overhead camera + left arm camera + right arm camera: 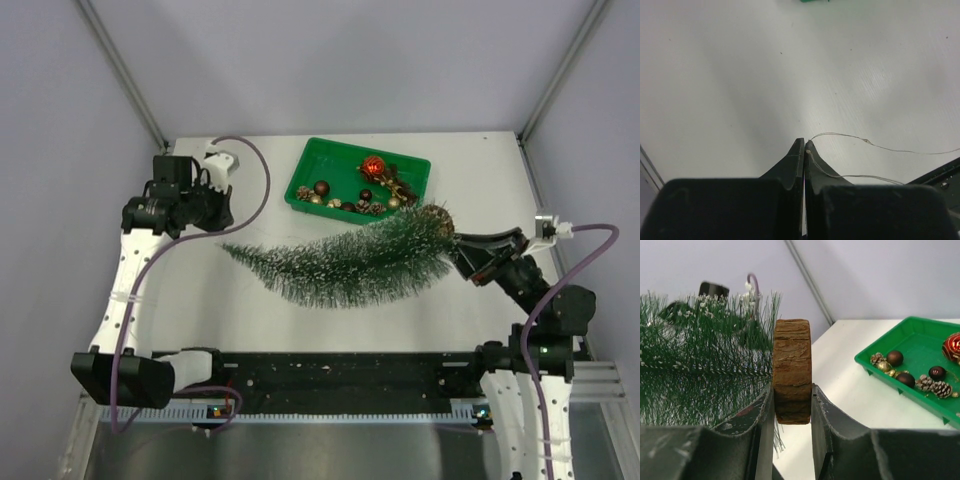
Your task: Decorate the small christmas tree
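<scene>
Left: the left gripper (pixel 213 203) hangs near the table's (pixel 200 320) far-left corner, its jaws pressed together. In the left wrist view a thin wire (pixel 867 142) loops off the fingertips (pixel 799 146); whether it is pinched between them or merely touches them cannot be told.

Centre: the small christmas tree (pixel 350 262) is held lengthwise over the middle of the table. Its pointed tip faces left and ends just below the left gripper, apart from it. It is held well above the surface.

Far edge, right of centre: a green tray (pixel 297 191) holds a red ball (pixel 374 166), brown balls and pine cones. The tree's thick end is held up near the tray's near-right corner.

Right: the right gripper (pixel 458 243) clamps the tree's wooden base (pixel 792 370), which stands on edge with one finger on each flat face.
</scene>
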